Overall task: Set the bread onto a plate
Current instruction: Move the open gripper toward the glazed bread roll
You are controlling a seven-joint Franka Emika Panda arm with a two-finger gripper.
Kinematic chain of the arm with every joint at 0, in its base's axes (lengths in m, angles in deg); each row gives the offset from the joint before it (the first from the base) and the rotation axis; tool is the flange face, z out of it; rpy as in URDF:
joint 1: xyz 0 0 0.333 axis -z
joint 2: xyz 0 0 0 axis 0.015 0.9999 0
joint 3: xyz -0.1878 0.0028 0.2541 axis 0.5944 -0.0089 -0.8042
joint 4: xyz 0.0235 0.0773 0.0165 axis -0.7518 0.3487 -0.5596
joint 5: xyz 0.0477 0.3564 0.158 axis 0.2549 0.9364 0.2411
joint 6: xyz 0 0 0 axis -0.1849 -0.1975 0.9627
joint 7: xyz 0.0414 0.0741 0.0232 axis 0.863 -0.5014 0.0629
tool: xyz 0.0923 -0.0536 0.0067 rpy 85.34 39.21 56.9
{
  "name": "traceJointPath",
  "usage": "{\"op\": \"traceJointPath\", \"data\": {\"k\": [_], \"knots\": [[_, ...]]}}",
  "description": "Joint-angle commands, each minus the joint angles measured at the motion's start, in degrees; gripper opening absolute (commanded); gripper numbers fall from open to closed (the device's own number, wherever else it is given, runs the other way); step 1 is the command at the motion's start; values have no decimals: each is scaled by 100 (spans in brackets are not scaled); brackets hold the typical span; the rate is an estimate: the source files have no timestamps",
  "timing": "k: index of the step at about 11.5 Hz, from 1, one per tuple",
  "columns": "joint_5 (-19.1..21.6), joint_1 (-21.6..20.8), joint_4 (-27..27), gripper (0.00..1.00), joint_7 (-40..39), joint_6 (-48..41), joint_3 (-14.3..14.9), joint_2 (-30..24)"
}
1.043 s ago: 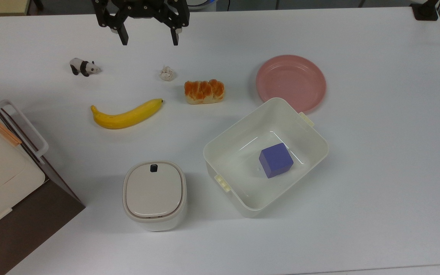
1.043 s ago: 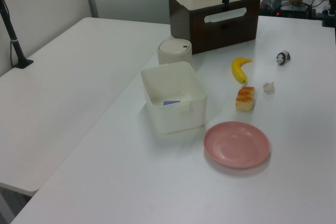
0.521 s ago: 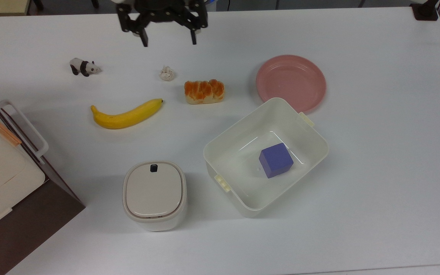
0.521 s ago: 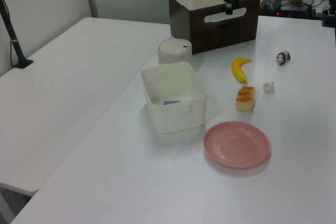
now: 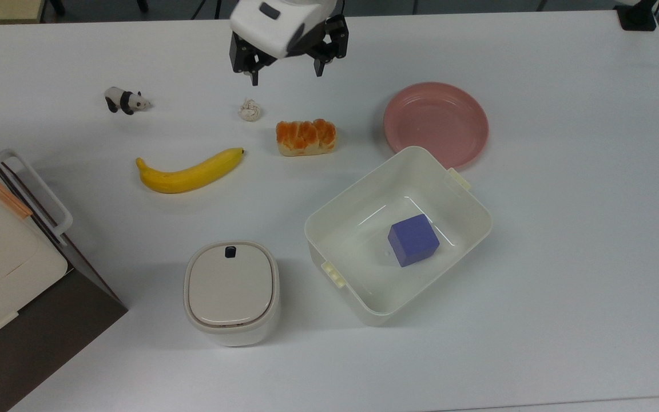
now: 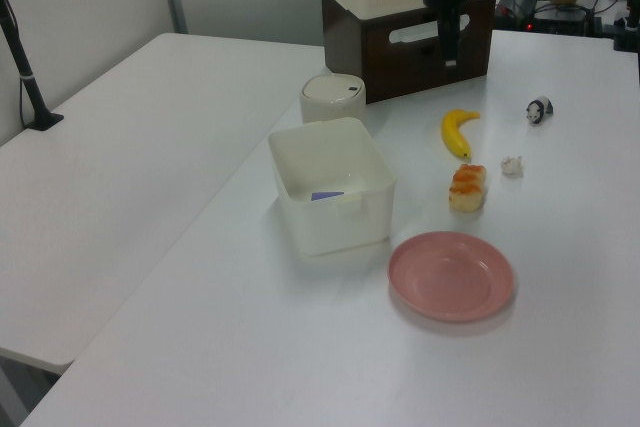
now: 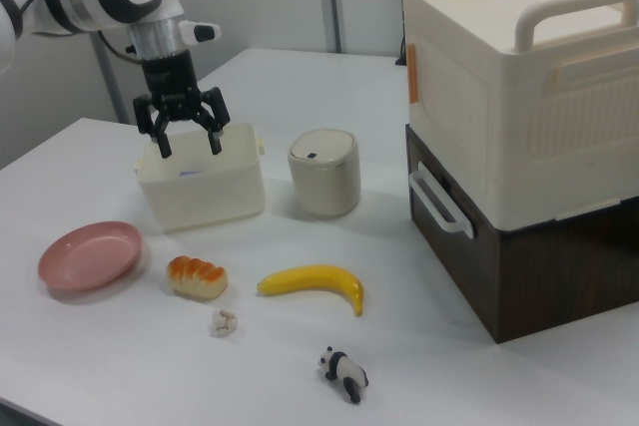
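A: White bench (image 5: 564, 257) under everything. We see a stacked cream and brown crate (image 7: 519, 137) at the right view's right.

B: Next the white tub (image 5: 455, 194) with a blue cube (image 5: 413, 240) inside, then the lidded bin (image 5: 231, 292).

A: We log the plate (image 5: 436, 123), pink, bare, touching or just beside the tub's far corner in the top view.

B: Banana (image 5: 190, 170), then the bread (image 5: 305, 137) flat on the bench between banana and plate, apart from both.

A: Gripper (image 5: 285, 77) hangs above the bench beyond the bread in the top view, jaws spread, nothing between them.

B: Smallest: panda figure (image 5: 126, 100), whitish ball (image 5: 250, 109) near the bread.
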Motion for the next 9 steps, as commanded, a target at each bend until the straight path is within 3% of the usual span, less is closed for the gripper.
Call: {"op": "traceJointPath", "data": {"k": [1,4,9], "knots": [[-185,-7,248,100,-259,-105,-73,-160],[-141,-24,624,100,600,227,-82,-256],[-132,-156,2012,100,1700,1598,-91,-730]]}}
